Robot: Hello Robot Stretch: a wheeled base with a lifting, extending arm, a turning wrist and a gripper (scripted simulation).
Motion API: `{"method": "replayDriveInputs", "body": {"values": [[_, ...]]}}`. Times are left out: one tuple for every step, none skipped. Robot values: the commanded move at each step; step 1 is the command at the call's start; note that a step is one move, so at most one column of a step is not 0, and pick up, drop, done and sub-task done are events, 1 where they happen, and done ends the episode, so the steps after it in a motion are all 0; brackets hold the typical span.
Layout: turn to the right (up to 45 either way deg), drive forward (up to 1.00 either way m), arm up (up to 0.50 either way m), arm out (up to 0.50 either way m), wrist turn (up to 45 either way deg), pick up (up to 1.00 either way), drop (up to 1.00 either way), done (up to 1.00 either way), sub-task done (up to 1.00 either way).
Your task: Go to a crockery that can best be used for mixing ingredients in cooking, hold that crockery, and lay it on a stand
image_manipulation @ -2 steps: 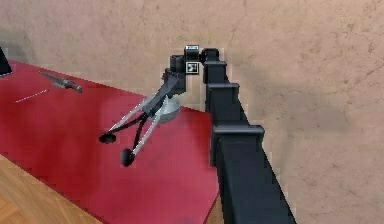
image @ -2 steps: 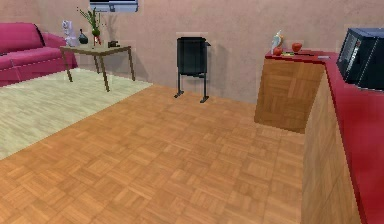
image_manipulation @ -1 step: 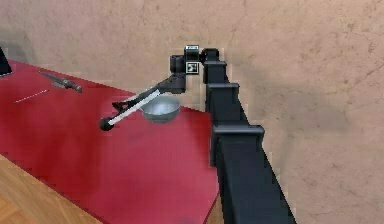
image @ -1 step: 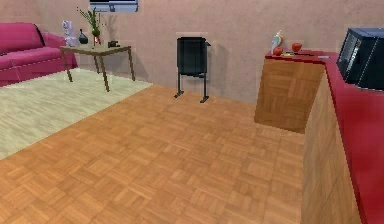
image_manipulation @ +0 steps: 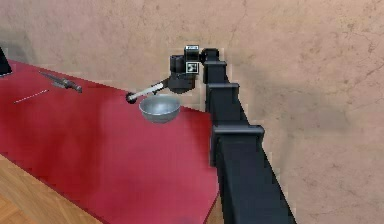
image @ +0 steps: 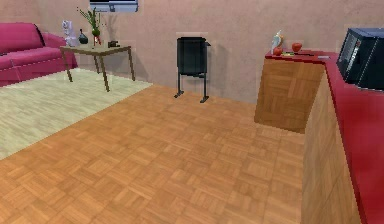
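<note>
A grey metal bowl sits toward the far edge of the red countertop, close to the wall. The gripper reaches from the dark arm, and its thin fingers slant down to the bowl's rim. I cannot tell whether it holds anything, since the bowl lies right at the fingers on the counter. A small wooden table carrying a plant and small items stands at the far left of the forward view.
A long dark utensil lies on the counter left of the bowl. The red counter runs along the forward view's right, carrying a black appliance and a red fruit. A black chair, pink sofa and pale rug border the open wooden floor.
</note>
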Motion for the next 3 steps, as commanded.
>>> {"method": "replayDriveInputs", "body": {"values": [[0.0, 0.00, 0.00, 0.00, 9.0, 0.00, 0.00, 0.00, 0.00], [0.0, 0.00, -0.08, 0.00, 0.0, 0.00, 0.00, 0.00, 0.00], [0.0, 0.00, 0.00, 0.00, 0.0, 1.00, 0.00, 0.00, 0.00]]}}
